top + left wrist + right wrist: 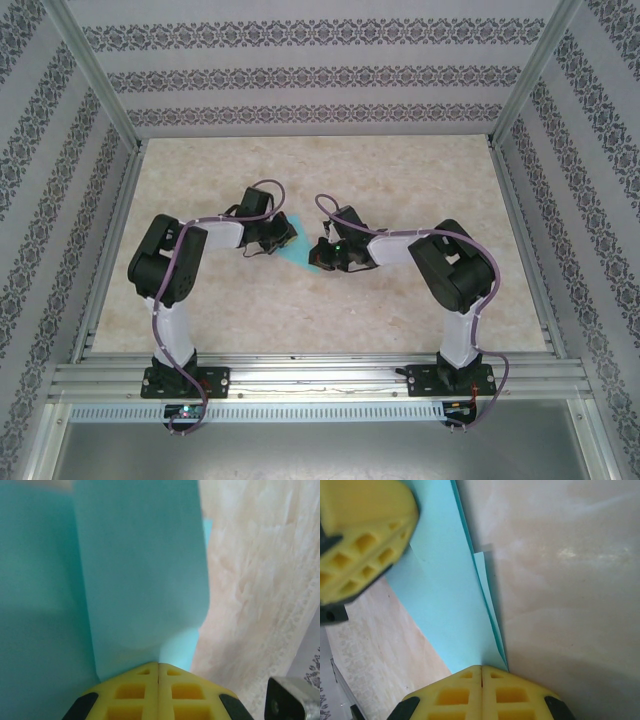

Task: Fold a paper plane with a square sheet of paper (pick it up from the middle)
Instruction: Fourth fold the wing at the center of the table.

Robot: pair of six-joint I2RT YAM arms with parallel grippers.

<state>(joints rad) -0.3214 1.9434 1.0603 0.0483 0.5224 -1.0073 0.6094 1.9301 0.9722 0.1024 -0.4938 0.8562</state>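
Nothing legible anywhere: no text, label, brand, number or sign. Just repeating ornament, not lettering, on the wallpaper bands (300,38); plain unprinted turquoise on the square sheet of paper (140,570).

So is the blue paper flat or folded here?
Folded. The paper shows stacked layers with separate edges along one side, and the left wrist view shows a flap lying over another layer.
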